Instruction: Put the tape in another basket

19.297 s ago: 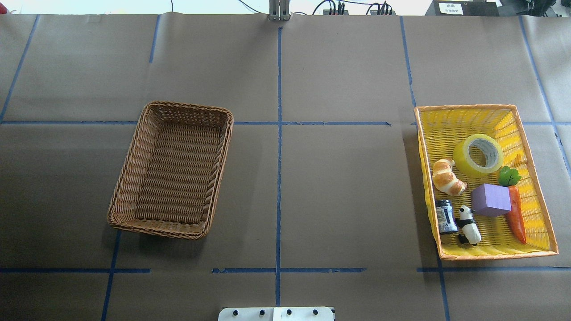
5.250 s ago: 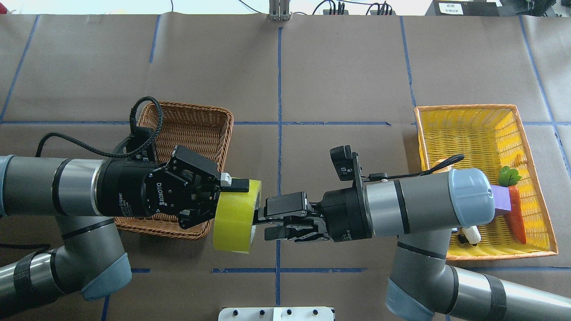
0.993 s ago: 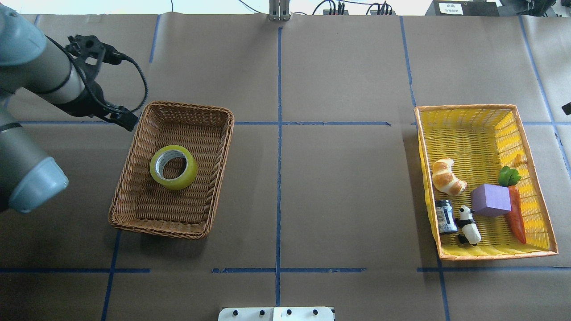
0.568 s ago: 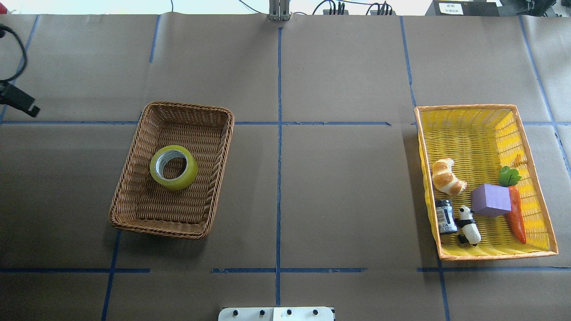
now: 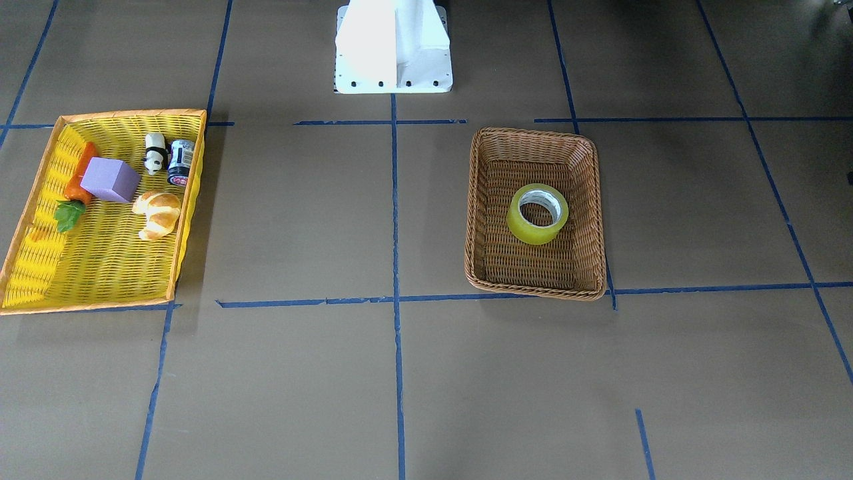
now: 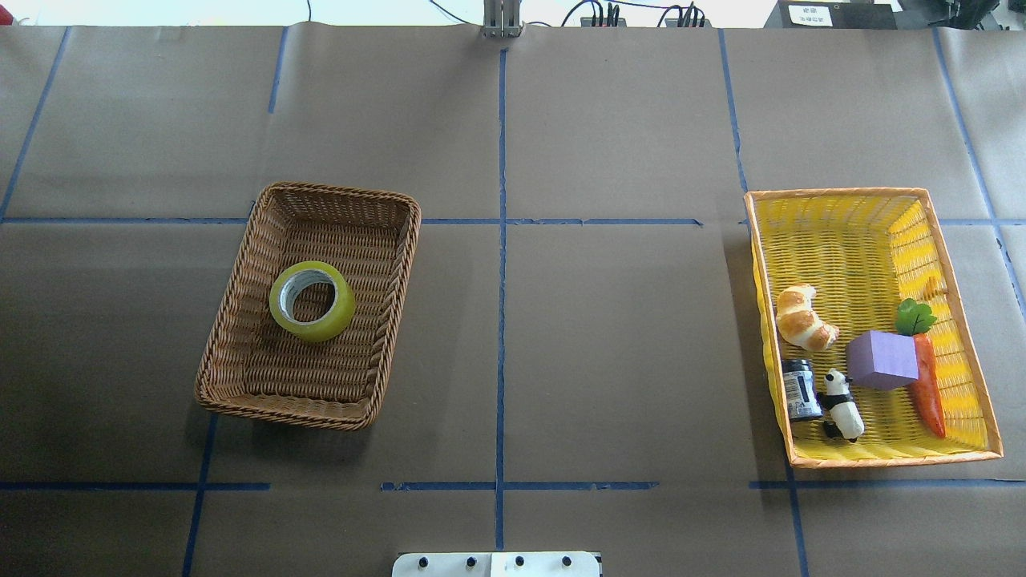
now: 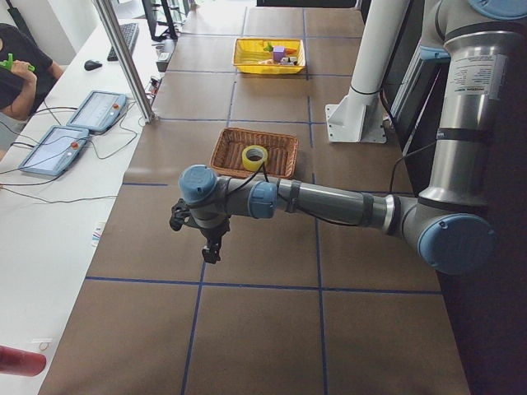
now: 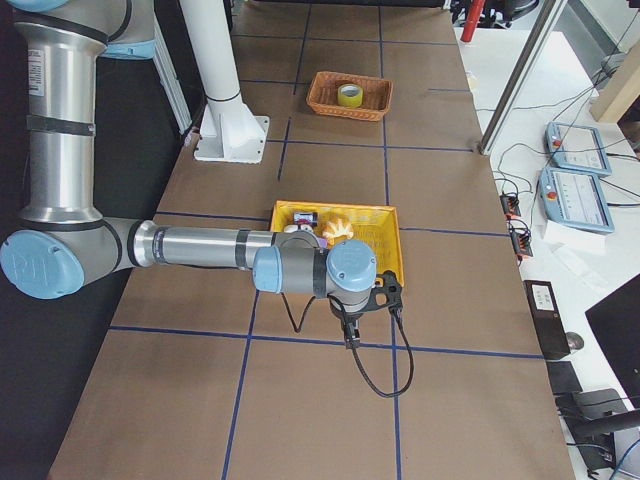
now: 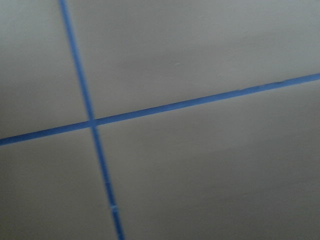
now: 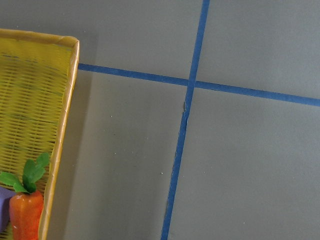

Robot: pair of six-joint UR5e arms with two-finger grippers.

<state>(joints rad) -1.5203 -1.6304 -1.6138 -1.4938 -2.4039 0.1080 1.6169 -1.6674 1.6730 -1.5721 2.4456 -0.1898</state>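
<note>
The yellow-green tape (image 6: 343,309) lies flat inside the brown wicker basket (image 6: 345,192), free of any gripper. It also shows in the front view (image 5: 533,234), in the basket (image 5: 533,132), and in the left side view (image 7: 247,162). Neither arm is in the overhead or front view. My left gripper (image 7: 211,247) hangs over bare table beyond the basket's left end. My right gripper (image 8: 385,293) hangs just beyond the yellow tray's outer side. I cannot tell whether either is open or shut.
The yellow, orange-rimmed tray (image 6: 834,194) at the right holds a croissant (image 6: 803,317), a purple block (image 6: 882,359), a carrot (image 6: 928,391), a panda figure (image 6: 842,403) and a small dark can (image 6: 800,389). The robot base (image 5: 393,47) stands at the table's near side.
The last bit of my left arm has moved out past the overhead view's left edge. The tape lies still in the brown basket.
</note>
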